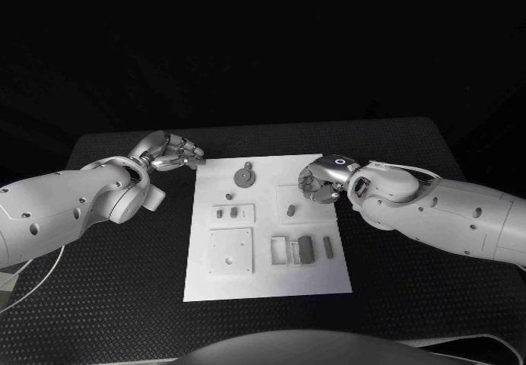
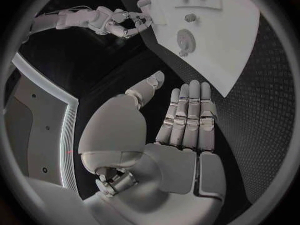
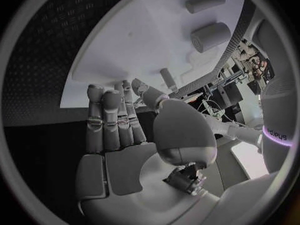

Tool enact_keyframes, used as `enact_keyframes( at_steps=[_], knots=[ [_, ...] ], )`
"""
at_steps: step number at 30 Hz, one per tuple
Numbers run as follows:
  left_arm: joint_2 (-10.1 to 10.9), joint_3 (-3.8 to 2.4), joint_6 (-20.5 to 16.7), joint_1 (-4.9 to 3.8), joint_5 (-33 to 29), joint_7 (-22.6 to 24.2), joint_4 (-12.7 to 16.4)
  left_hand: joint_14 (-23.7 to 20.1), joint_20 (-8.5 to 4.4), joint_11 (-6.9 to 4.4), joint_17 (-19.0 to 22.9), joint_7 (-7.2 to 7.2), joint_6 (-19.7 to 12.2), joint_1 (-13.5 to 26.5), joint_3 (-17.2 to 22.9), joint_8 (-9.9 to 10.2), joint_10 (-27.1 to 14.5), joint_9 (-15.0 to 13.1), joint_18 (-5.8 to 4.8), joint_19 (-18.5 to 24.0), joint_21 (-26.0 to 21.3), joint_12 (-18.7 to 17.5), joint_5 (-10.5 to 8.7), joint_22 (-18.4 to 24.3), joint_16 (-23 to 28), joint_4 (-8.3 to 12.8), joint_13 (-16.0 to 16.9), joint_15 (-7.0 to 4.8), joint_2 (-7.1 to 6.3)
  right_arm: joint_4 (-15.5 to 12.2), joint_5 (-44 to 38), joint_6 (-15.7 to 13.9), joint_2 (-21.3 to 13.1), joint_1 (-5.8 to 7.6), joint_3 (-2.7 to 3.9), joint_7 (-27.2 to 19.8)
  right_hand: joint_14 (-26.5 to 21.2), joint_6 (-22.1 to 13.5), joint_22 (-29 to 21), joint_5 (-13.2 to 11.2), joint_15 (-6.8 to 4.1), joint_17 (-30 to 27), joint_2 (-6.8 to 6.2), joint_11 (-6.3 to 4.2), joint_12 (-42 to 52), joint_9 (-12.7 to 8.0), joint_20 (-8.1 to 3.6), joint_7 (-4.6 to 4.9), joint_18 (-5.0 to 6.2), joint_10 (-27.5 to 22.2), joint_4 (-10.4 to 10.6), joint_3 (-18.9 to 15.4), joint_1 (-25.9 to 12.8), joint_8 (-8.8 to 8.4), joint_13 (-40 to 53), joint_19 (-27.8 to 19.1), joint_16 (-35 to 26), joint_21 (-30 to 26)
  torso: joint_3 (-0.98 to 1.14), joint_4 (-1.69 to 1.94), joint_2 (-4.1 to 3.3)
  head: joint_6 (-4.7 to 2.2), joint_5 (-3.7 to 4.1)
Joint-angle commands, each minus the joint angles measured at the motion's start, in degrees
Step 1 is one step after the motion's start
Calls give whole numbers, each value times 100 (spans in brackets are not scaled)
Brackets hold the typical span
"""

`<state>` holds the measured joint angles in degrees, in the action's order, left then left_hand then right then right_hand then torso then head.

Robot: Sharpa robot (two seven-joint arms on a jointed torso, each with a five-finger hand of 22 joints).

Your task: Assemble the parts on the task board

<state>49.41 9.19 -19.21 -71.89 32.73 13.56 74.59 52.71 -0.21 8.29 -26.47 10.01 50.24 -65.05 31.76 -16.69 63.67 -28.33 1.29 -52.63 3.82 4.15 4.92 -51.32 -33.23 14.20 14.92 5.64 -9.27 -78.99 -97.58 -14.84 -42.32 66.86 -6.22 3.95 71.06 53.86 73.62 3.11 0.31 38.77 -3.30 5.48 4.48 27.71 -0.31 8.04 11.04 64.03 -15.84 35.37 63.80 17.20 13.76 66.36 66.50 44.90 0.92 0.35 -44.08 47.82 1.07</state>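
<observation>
You have the board [image 1: 268,266], a flat white rectangular plate, in the middle of the dimpled black table [image 1: 416,304]. On it lie small grey parts: a round disc [image 1: 245,178] near the far edge, a short peg [image 1: 290,208], two square plates and some upright blocks. Your left hand [image 1: 173,151] sits just off the board's far left corner, fingers straight and side by side, holding nothing. Your right hand [image 1: 320,182] hovers at the right edge, fingers likewise empty.

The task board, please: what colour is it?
White, plain and unpatterned; the task board shows best in the head view, against the black table.
</observation>
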Motion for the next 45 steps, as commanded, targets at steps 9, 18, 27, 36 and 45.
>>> enact_keyframes(
  at_steps=[9, 18, 27, 36, 45],
  knots=[
    [-5, -3, 4, -5, -44, -33, 6, 2, 56, 7, -34, 20, -66, 87, -48, -11, -36, 5, -24, 8, -10, -26, -53, 39, 78, -23, -11, 42, -15, -9, -299, 95, 32, -14, -18, 52, 60, 217, 7, 21, -55, 19, 97, 78, 18, 10, -12, -42, 396, 155, -57, -12, 26, 110, -138, 61, -57, -54, 0, 1, -1, 17, 3],
    [2, -3, 8, -5, -44, -66, 10, -4, 63, 14, -58, 33, -101, 86, -54, -2, -56, 8, -23, 20, -10, -29, -65, 70, 115, -26, -16, 48, -31, 5, -406, 83, 57, -14, -39, 114, 69, 206, 19, 22, -57, 35, 4, 78, -28, -9, -19, -34, 396, 181, -69, -24, 62, 92, -229, 72, -74, -70, 0, 0, -1, 24, 8],
    [13, -2, 34, -5, -44, -103, 14, -10, 70, 23, -84, 49, -141, 78, -56, 10, -81, 11, -22, 32, -10, -32, -70, 103, 152, -29, -23, 56, -42, -16, -660, 109, 75, -14, -117, 223, 57, 154, 51, 21, -57, 84, -191, 79, -49, -52, -31, -4, 396, 221, -86, -20, 281, 45, -364, 85, -75, -90, 2, 1, -2, 36, 15],
    [17, -2, 65, -5, -44, -118, 23, -14, 74, 28, -101, 56, -159, 69, -55, 12, -95, 12, -21, 38, -10, -33, -70, 122, 173, -27, -26, 60, -49, -36, -789, 130, 69, -14, -141, 290, 27, 82, 78, 20, -83, 118, -339, 53, -27, -96, -26, 34, 396, 322, -87, -37, 470, -6, -434, 83, -88, -112, 1, 0, -3, 46, 23],
    [21, -2, 73, -5, -44, -122, 27, -5, 76, 31, -119, 62, -173, 67, -55, 14, -101, 12, -18, 32, -5, -30, -70, 136, 185, -34, -28, 60, -43, -43, -817, 52, 75, -14, -145, 261, 70, 166, 105, 20, -143, 147, -265, -13, 46, -101, -20, 6, 396, 553, -72, -63, 488, 34, -441, 122, -85, -114, 0, 0, -2, 51, 27]
  ],
)
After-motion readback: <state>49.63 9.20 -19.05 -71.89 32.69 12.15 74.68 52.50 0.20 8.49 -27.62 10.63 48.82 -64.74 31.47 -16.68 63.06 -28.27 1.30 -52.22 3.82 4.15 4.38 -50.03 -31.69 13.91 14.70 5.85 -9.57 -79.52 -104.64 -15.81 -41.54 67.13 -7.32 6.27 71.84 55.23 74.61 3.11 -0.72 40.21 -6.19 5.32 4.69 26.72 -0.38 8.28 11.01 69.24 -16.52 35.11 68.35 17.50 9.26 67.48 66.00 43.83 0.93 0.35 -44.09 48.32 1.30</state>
